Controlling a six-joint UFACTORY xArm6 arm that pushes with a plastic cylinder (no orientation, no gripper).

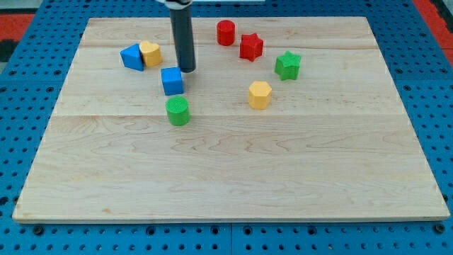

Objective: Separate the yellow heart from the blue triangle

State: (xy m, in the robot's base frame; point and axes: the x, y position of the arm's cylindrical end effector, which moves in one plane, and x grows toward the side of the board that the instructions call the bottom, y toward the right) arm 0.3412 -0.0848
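The yellow heart (pixel 151 53) and the blue triangle (pixel 132 57) sit touching each other at the upper left of the wooden board (pixel 233 184), the triangle on the left. My tip (pixel 187 70) is to the right of the heart, with a gap between them. It stands just above and to the right of the blue cube (pixel 172 81).
A green cylinder (pixel 178 111) lies below the blue cube. A red cylinder (pixel 226 32) and a red star (pixel 250 47) are at the top middle. A green star (pixel 287 64) and a yellow hexagon (pixel 260 94) lie to the right.
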